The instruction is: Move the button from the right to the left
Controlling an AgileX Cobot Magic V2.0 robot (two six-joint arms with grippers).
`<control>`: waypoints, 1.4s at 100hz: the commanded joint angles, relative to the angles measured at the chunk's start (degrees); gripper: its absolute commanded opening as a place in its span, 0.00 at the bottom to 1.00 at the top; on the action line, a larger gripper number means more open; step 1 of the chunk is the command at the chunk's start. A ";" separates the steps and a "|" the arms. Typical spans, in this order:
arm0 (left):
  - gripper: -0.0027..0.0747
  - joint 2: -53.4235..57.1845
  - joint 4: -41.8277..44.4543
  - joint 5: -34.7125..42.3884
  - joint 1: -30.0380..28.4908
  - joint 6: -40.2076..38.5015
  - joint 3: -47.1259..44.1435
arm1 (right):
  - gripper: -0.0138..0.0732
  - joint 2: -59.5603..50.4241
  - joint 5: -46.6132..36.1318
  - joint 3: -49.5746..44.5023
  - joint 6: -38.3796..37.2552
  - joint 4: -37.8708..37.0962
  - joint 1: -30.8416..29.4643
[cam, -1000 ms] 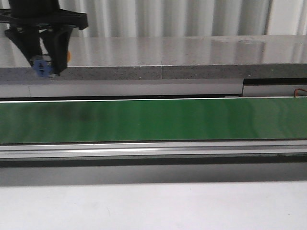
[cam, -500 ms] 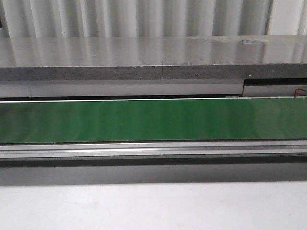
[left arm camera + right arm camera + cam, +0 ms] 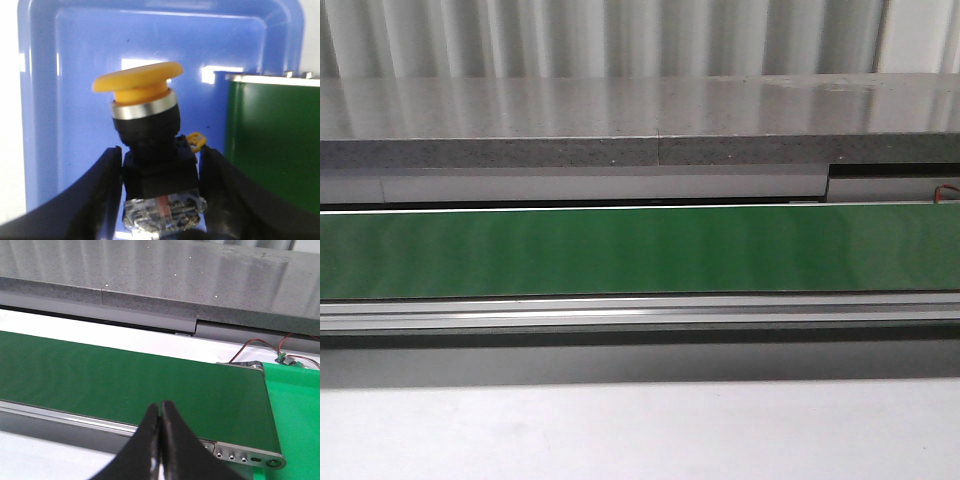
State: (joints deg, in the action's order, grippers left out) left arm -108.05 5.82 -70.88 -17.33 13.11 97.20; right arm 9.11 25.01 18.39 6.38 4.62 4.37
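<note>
the left gripper point(image 3: 160, 195) pinches the button point(image 3: 150, 145) by its black body, over a blue tray point(image 3: 75, 60) just beside the green belt point(image 3: 270, 145). the right gripper point(image 3: 160, 432) has its fingers pressed together with nothing between them, above the belt.

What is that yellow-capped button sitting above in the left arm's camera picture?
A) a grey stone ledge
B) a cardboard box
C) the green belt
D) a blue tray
D: in the left wrist view the button, gripped between the left gripper fingers, has the blue tray behind it; the green belt lies off to the side.
</note>
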 commanded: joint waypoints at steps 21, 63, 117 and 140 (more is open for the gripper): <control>0.16 -1.83 -0.51 4.38 -2.69 4.56 -2.39 | 0.08 0.51 -4.73 1.43 0.42 0.25 0.04; 0.18 -9.57 0.13 7.19 -2.79 4.68 -2.39 | 0.08 0.51 -4.73 1.43 0.42 0.25 0.04; 0.60 -9.53 1.52 9.48 -2.79 4.55 -1.91 | 0.08 0.51 -4.73 1.43 0.42 0.25 0.04; 0.44 -3.30 -2.16 12.65 -2.79 1.09 -2.04 | 0.08 0.51 -4.73 1.43 0.42 0.25 0.04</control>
State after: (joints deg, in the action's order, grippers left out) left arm -117.73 5.89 -60.49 -20.03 16.06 93.57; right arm 9.11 25.01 18.39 6.38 4.62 4.37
